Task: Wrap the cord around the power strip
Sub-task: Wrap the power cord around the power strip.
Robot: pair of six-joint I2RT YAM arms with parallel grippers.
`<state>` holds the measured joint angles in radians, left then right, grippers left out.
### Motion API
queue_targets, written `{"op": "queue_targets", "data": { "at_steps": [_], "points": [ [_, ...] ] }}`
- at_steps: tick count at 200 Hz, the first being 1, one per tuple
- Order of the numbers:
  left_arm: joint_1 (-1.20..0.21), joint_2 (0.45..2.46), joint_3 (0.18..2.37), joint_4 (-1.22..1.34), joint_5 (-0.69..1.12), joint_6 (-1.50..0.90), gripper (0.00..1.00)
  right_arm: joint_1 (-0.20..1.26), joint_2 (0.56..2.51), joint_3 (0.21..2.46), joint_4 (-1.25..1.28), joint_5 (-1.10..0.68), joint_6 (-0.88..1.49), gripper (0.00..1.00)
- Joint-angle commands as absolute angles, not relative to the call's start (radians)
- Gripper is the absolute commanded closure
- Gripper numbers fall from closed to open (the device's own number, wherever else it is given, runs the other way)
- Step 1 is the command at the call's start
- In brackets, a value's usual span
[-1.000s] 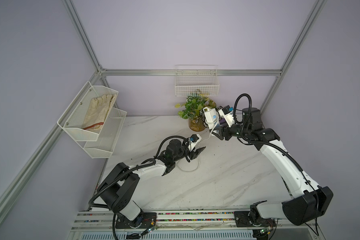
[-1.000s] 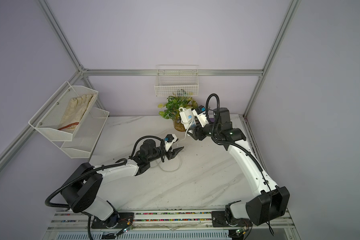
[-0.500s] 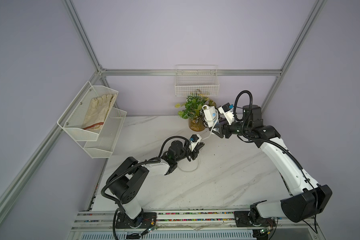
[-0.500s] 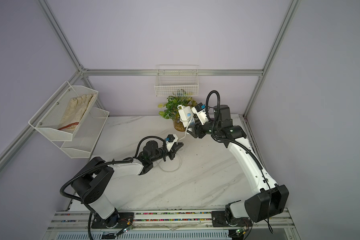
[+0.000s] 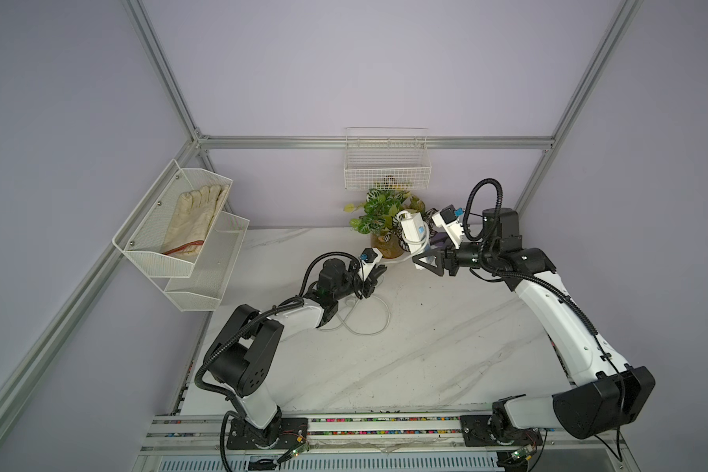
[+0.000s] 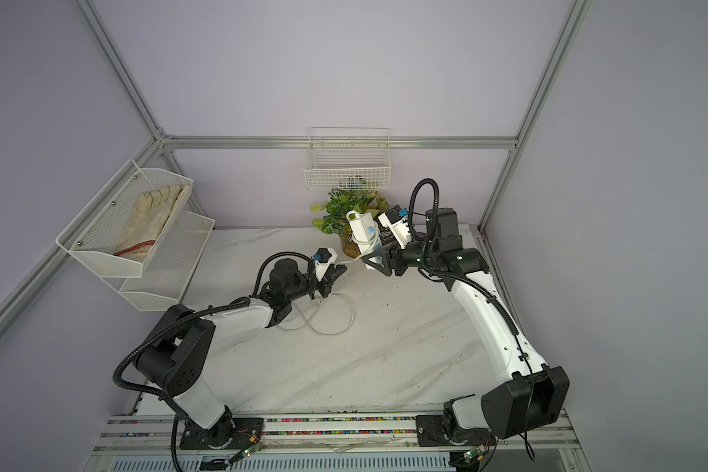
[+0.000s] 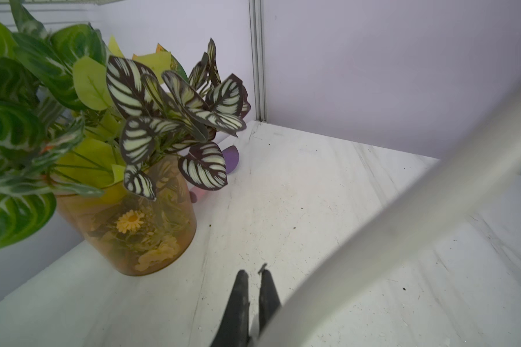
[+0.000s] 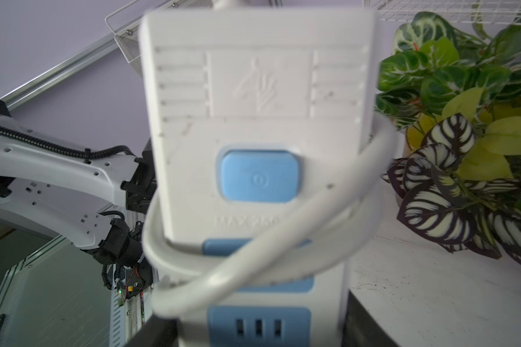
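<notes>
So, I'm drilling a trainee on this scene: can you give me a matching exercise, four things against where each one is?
1 power strip
2 cord
3 glove
4 potted plant

A in the wall rack
B gripped by the right gripper
C looped round the strip, slack on the table
D standing by the back wall

Pairs: 1-B, 2-C, 3-A, 4-D

cord (image 7: 388,222) blurred, power strip (image 8: 259,120) base cut off

Pale lilac walls (image 5: 385,61) framed by aluminium posts (image 5: 163,69) enclose a white marble-patterned tabletop (image 5: 426,347); a white wire basket (image 5: 387,180) hangs at the back, a white two-tier mesh shelf (image 5: 156,261) at the side
</notes>
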<state>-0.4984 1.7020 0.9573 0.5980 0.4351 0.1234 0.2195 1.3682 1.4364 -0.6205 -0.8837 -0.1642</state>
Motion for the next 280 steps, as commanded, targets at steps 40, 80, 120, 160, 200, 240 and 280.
{"op": "queue_targets", "data": {
  "at_steps": [40,80,120,160,200,240,280],
  "points": [
    [-0.413,1.791,1.258,0.327,0.517,0.246,1.0,0.221,1.193,1.281,-0.646,-1.164,-0.491,1.0],
    [-0.411,1.824,1.42,0.164,0.533,0.341,1.0,0.246,1.158,1.182,-0.729,-1.197,-0.652,1.0],
    [-0.411,1.841,1.513,0.04,0.525,0.416,1.0,0.329,1.199,1.165,-0.857,-1.091,-0.789,1.0],
    [-0.41,1.823,1.557,-0.033,0.49,0.487,1.0,0.407,1.269,1.174,-0.923,-0.934,-0.827,1.0],
    [-0.417,1.789,1.58,-0.111,0.422,0.575,1.0,0.437,1.32,1.185,-0.935,-0.78,-0.793,1.0],
    [-0.428,1.752,1.585,-0.162,0.356,0.654,1.0,0.452,1.397,1.229,-0.964,-0.635,-0.746,1.0],
    [-0.436,1.735,1.562,-0.22,0.34,0.749,1.0,0.455,1.354,1.23,-0.931,-0.641,-0.783,1.0]
  ]
}}
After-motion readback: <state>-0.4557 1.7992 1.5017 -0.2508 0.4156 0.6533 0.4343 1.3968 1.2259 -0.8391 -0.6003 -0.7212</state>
